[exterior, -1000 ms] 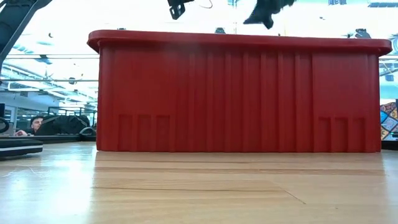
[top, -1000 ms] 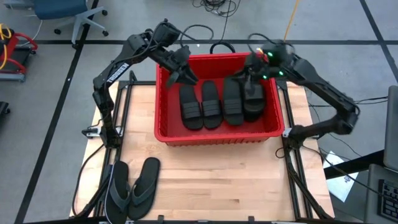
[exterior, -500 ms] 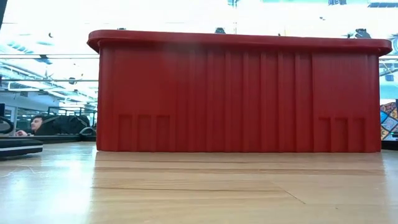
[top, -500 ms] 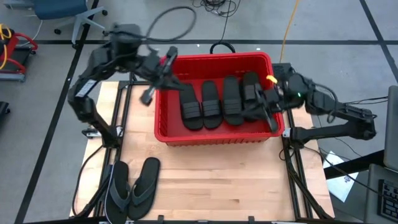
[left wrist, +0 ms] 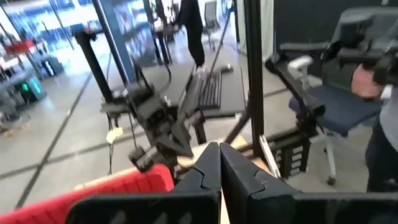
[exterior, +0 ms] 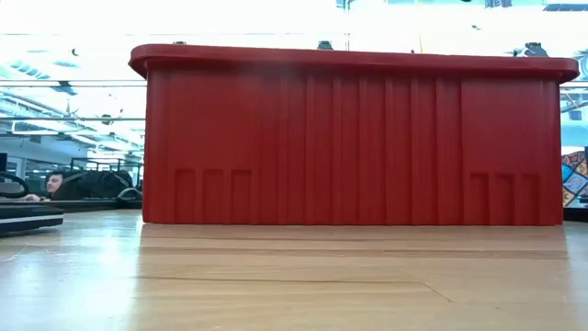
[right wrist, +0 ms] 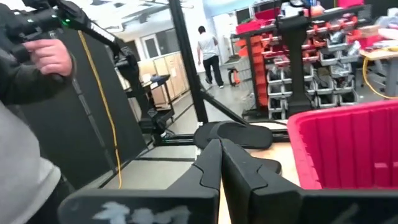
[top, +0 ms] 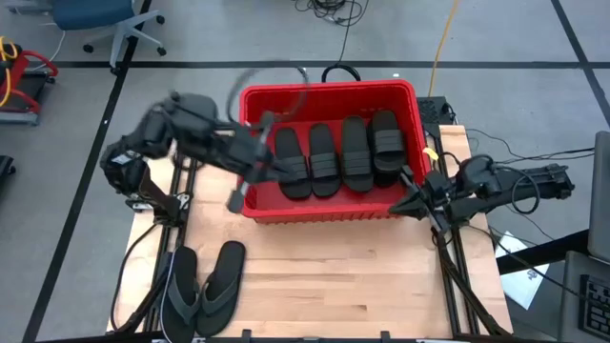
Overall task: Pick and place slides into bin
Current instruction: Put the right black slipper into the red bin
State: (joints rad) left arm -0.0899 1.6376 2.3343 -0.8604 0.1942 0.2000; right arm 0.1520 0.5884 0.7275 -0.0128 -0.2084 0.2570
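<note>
The left gripper (top: pixel 240 195) hangs over the left wall of the bin (top: pixel 329 211), near its front corner; it is smeared in the high view, but the left wrist view shows its two fingers (left wrist: pixel 208 168) pressed together, closed with nothing between them. The right gripper (top: pixel 408 203) sits at the bin's front right corner, just outside the rim; its fingers (right wrist: pixel 210 163) likewise meet at the tips, closed and empty.

Four slides (top: pixel 334 157) lie side by side, visible on the bin floor, toes toward the front wall; whether more lie beneath them cannot be told from above. Two flip-flops (top: pixel 202 286) rest on the table (top: pixel 343 276) at its front left corner, well apart from the bin, touching each other along their inner edges; their heels are cut off by the picture's lower edge.

In the low view the bin's front wall (exterior: pixel 354 138) fills most of the picture and hides its contents and both arms; only a dark sole edge (exterior: pixel 28 217) shows at the far left. A person (exterior: pixel 50 184) sits in the room behind, partly hidden. In the right wrist view a hand (right wrist: pixel 50 56) and a grey sleeve (right wrist: pixel 22 162) show close by, cut off at the frame edge.
</note>
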